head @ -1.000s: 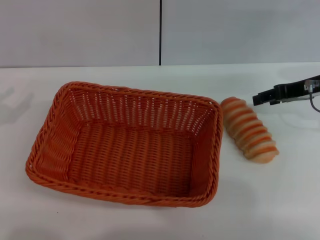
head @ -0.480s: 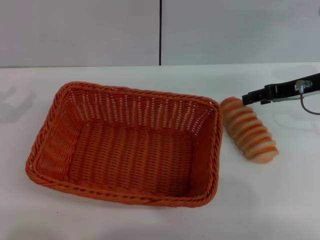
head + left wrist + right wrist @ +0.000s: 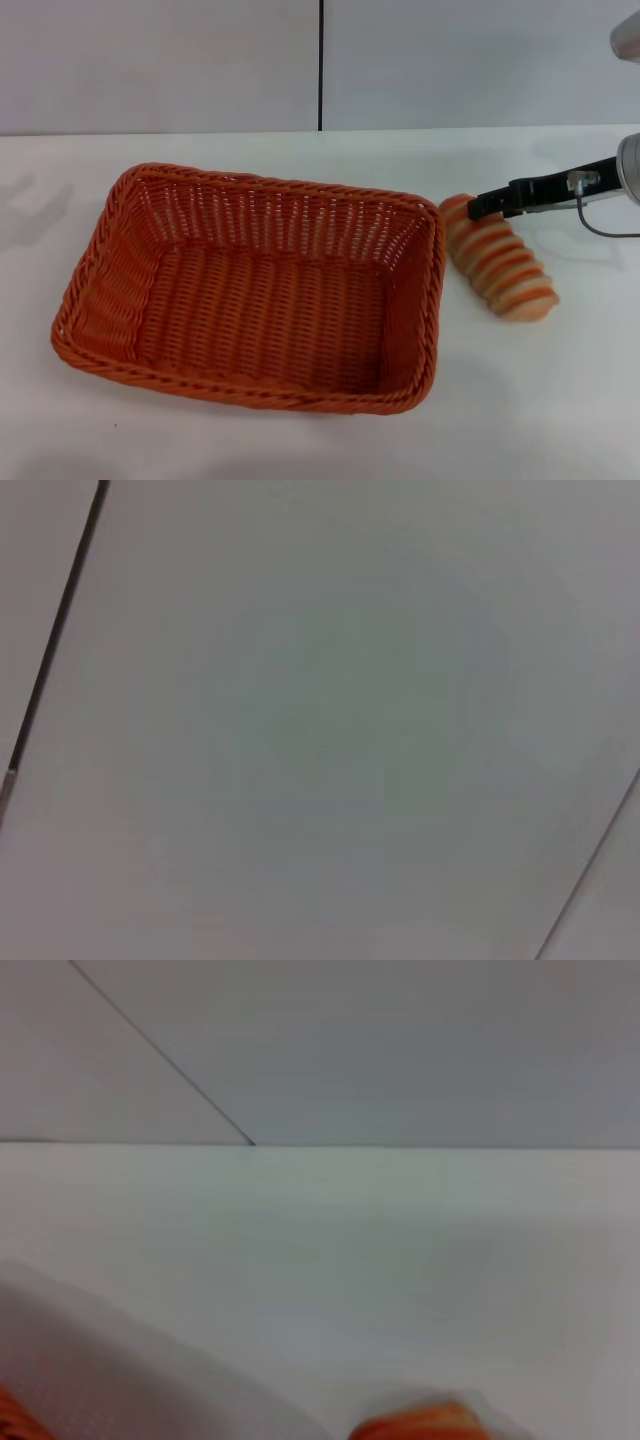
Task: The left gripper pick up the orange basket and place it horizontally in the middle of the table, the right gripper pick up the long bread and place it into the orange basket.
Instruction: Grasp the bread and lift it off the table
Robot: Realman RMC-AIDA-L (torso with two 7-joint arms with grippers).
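The orange basket [image 3: 255,285] lies lengthwise across the middle of the white table [image 3: 300,145], open side up and with nothing in it. To its right the long bread [image 3: 498,258], tan with orange-brown stripes, rests on the tabletop, slanting away from the basket. My right gripper [image 3: 480,207] reaches in from the right edge, and its black tip is over the far end of the loaf. In the right wrist view a blurred orange-tan edge of the bread [image 3: 430,1425] shows at the frame border. The left gripper is out of view; its wrist camera shows only grey panel.
A grey panelled wall [image 3: 450,60] with a dark vertical seam stands behind the table. A grey wire loop [image 3: 600,225] hangs under the right arm. Bare tabletop lies in front of the basket and to the right of the bread.
The right gripper has moved left, from open table right of the loaf to over the loaf's far end. Basket and bread have not moved.
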